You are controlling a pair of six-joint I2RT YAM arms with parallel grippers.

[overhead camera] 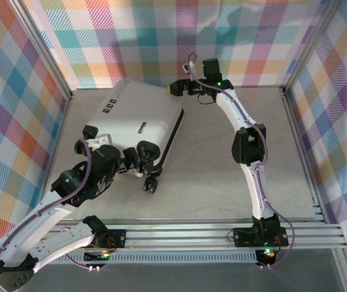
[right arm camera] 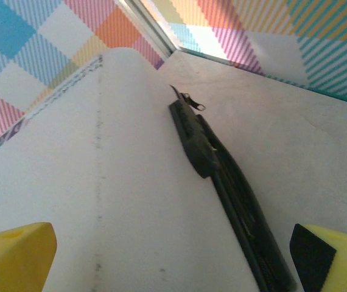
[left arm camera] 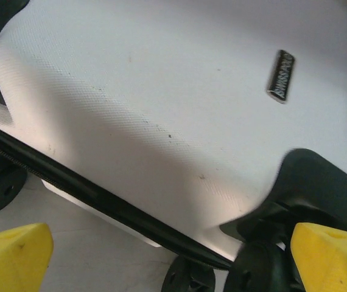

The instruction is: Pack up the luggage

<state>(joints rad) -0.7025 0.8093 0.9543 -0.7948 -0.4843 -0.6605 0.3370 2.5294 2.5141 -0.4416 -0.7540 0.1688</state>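
**Step in hand.** The luggage (overhead camera: 138, 118) lies flat and shut on the table (overhead camera: 222, 158), white shell up, with no clothes showing around it. The black seam (right arm camera: 234, 194) looks closed along the stretch the right wrist view shows. On that evidence, packing appears to be at its closing stage: lid down, fastening unconfirmed.

**Position of the luggage.** It sits in the far left part of the table, skewed. One corner points at the far edge and the wheels (overhead camera: 148, 149) face the near edge.

**Grippers.** The left gripper (overhead camera: 131, 161) is at the wheel end, fingers spread wide and holding nothing. Its wrist view looks across the shell to the badge (left arm camera: 281, 76), with the seam and wheels just below. The right gripper (overhead camera: 179, 87) hovers over the far right corner of the case near the far edge. It is likewise spread and empty, looking along the seam and a small metal pull (right arm camera: 192, 103).

**Next move, as judged.** If the zip needs running, the right gripper is the better placed. It would have to drop to the pull, pinch that small tab squarely and draw along the seam, while the left steadies the wheel end against sliding. Whether the zip is fully run cannot be told.
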